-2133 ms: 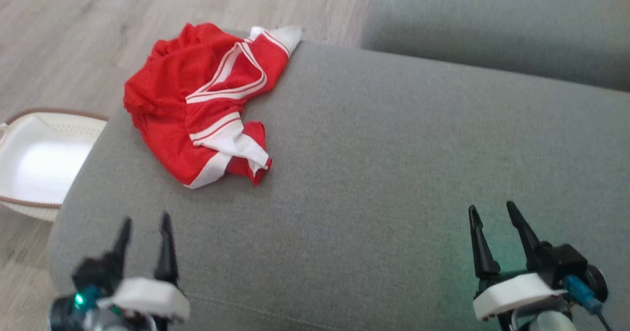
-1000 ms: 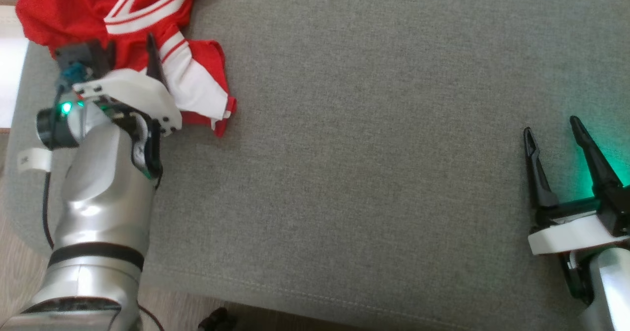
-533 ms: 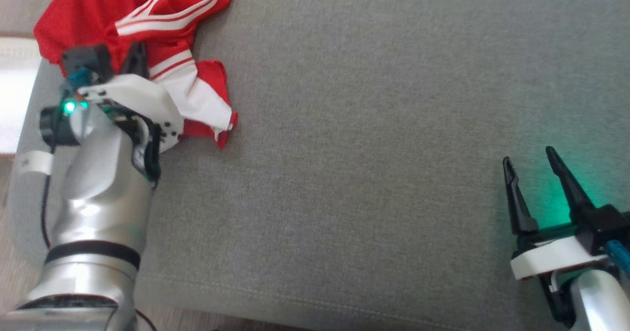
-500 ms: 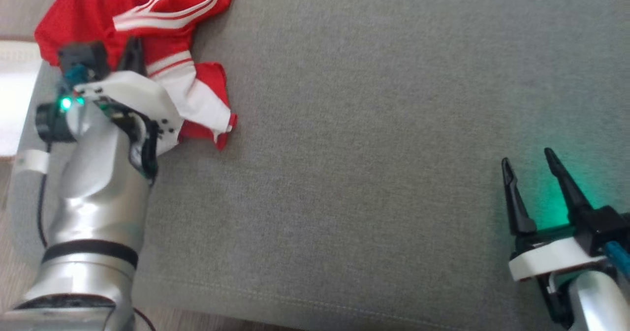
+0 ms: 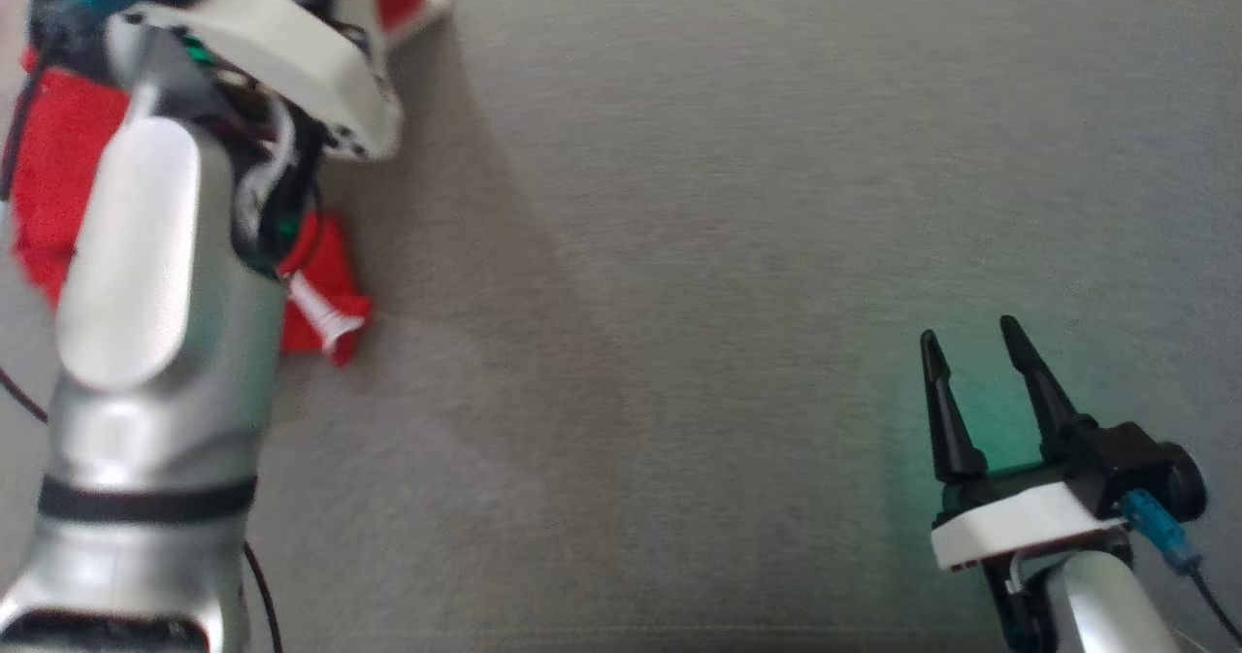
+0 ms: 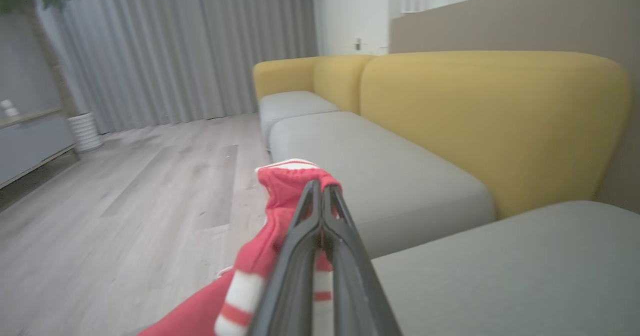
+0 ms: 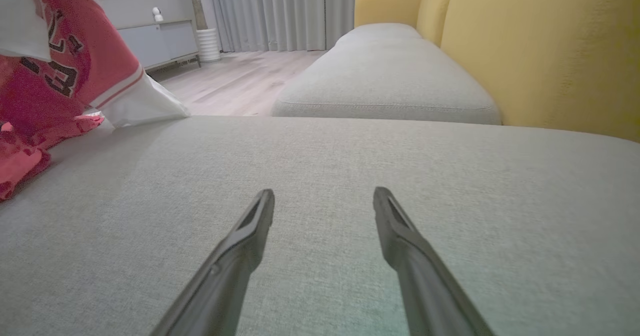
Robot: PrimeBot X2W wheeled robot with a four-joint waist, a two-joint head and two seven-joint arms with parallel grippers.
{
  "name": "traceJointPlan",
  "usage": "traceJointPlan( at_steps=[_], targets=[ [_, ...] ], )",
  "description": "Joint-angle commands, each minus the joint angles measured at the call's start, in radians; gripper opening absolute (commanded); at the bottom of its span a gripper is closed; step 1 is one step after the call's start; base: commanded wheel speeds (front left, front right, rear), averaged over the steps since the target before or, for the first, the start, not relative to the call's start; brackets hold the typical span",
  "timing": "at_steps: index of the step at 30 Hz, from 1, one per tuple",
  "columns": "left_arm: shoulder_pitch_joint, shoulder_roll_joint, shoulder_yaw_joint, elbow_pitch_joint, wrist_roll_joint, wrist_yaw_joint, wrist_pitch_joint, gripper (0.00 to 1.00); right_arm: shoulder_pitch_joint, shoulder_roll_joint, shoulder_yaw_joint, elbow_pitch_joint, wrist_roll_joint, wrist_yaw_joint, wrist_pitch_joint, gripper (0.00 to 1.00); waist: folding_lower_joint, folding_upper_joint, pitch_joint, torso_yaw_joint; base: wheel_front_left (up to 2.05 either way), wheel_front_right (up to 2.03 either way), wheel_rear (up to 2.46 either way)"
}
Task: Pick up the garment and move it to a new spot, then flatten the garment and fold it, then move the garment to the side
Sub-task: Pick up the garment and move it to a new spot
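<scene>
On my left wrist feed, the left gripper [image 6: 320, 188] is clamped tight on the garment [image 6: 257, 256]. Its two dark fingers are pressed together at the centre bottom of the frame. Red cloth bunches over their tips, and a white-striped band hangs toward the lower left. Behind it I see the wooden floor [image 6: 125, 201] on the left and a yellow backrest [image 6: 490, 121] across the upper right. On the head feed, my left arm [image 5: 165, 275] runs up the left side of the frame. The garment shows in red patches behind it at the left edge, with a red-and-white fold just beside the forearm at centre left and a scrap at the top edge. The rest of that frame is grey seat [image 5: 728, 245]. The right gripper [image 5: 970, 333] sits at the lower right, its fingers spread wide and holding nothing, with a green glow on the fabric beside it. On the right wrist feed, the garment hangs at the upper left. It shows dark lettering I cannot read, its white hem touches the seat, and a crumpled red part lies at the left edge.
</scene>
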Motion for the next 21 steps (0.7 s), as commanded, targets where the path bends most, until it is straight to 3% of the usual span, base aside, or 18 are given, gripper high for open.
traceJointPlan(
  at_steps=[1,7,11,16,21],
  targets=[
    [-0.003,0.047,0.012,-0.069,-0.006,-0.002,0.025,0.00,-0.022,0.005,0.025,-0.027,0.011,-0.001,-0.003,1.00,0.0000,0.0000,-0.029,-0.071,0.00,0.00,0.00],
    [0.069,0.058,-0.061,-0.403,-0.099,-0.012,0.227,0.00,-0.036,0.028,0.035,-0.020,0.029,-0.001,-0.003,1.00,0.0000,0.0000,-0.030,-0.189,0.00,0.00,0.00],
    [0.092,0.041,-0.110,-0.536,-0.155,-0.013,0.318,0.00,-0.045,0.033,0.035,-0.019,0.042,-0.001,-0.003,1.00,0.0000,0.0000,-0.022,-0.257,0.00,0.00,0.00],
    [0.087,-0.003,-0.191,-0.572,-0.191,-0.014,0.377,0.00,-0.059,0.034,0.037,-0.027,0.078,-0.001,-0.003,1.00,0.0000,0.0000,-0.010,-0.322,0.00,0.00,0.00],
    [0.033,-0.060,-0.256,-0.459,-0.221,0.002,0.359,0.00,-0.078,0.034,0.057,-0.034,0.111,-0.001,-0.003,1.00,0.0000,0.0000,0.008,-0.372,0.00,0.00,0.00]
  ],
)
